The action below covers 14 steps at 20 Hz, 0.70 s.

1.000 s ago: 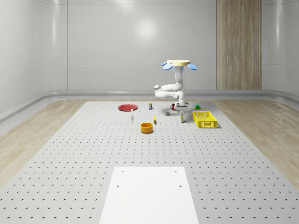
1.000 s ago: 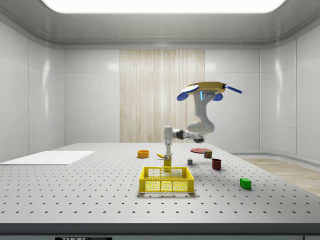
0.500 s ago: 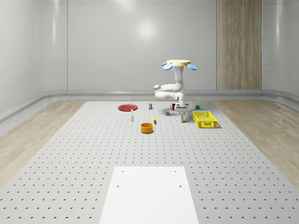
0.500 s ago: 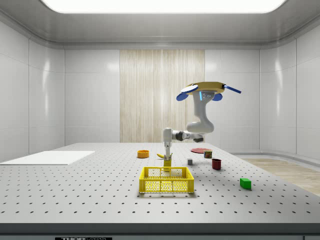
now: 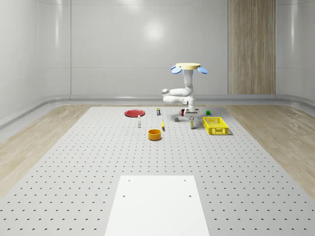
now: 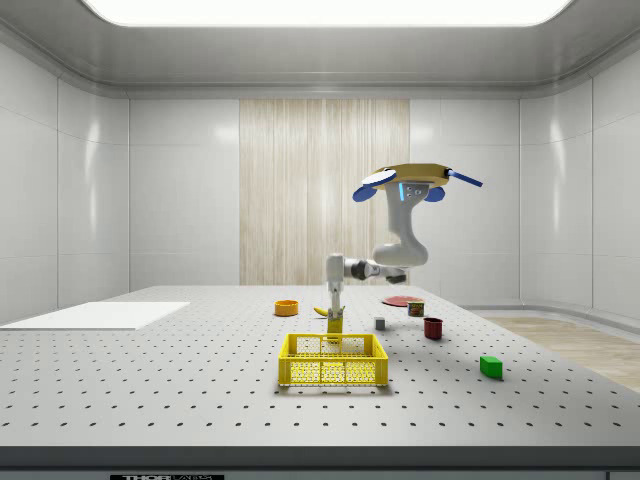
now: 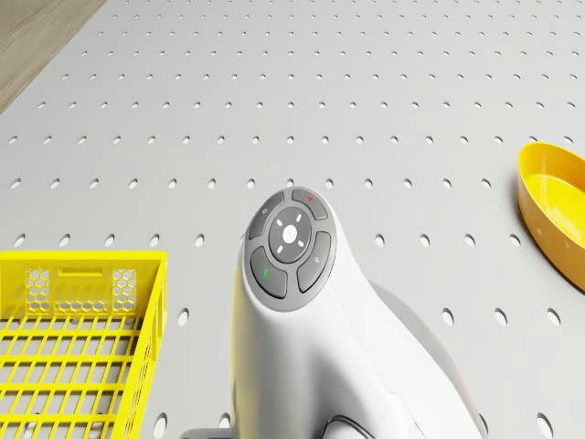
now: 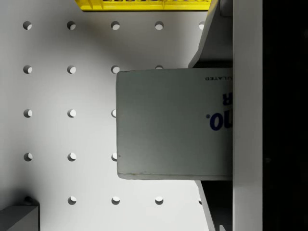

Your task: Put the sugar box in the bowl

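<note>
The drone (image 5: 188, 67) hovers above the perforated table, next to the yellow basket (image 5: 215, 126), with its white arm bent down. The gripper (image 5: 192, 118) points straight down onto the sugar box (image 5: 192, 124), which stands upright on the table. In the wrist view the box's pale top (image 8: 168, 122) sits between the two fingers (image 8: 209, 45), which press on its opposite faces. In the side view the gripper (image 6: 335, 314) meets the box (image 6: 335, 328) just behind the basket (image 6: 333, 361). The orange bowl (image 5: 155, 134) stands apart, toward the whole-scene view's left of the box.
Around the box are a grey cube (image 6: 380, 323), a red cup (image 6: 433, 327), a can (image 6: 415, 308) and a green block (image 6: 490, 366). A red plate (image 5: 134, 113), a small bottle (image 5: 139, 122) and a banana (image 5: 163, 125) lie further off. A white panel (image 5: 157, 204) covers the near table.
The fingers have closed from wide apart onto the sugar box. The drone and the arm have hardly shifted, and the box still stands on the table.
</note>
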### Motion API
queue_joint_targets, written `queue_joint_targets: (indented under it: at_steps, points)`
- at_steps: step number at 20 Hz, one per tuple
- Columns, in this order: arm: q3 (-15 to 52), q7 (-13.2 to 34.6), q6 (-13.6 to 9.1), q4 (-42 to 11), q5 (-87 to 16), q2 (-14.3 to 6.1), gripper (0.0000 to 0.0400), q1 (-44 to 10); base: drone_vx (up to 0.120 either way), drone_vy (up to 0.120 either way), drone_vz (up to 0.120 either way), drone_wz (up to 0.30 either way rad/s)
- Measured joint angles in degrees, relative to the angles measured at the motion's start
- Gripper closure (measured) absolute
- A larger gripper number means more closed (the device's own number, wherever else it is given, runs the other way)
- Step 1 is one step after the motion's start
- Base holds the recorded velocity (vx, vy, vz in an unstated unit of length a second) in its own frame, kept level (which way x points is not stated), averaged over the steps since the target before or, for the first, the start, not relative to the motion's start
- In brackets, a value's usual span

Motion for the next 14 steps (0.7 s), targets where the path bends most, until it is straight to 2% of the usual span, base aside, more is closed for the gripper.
queue_joint_targets:
  at_steps: [2,7,14]
  points:
    - [1.74,0.08,-0.56,-0.28,1.65,0.02,0.0235,-0.11,0.020,0.000,0.120,0.000]
    - [4.70,0.45,-1.19,-0.64,4.55,-0.23,0.0235,-0.46,0.120,-0.120,0.120,0.000]
    - [6.22,0.82,-0.83,-0.73,6.22,-1.04,0.0235,-0.80,0.120,-0.120,0.120,0.000]
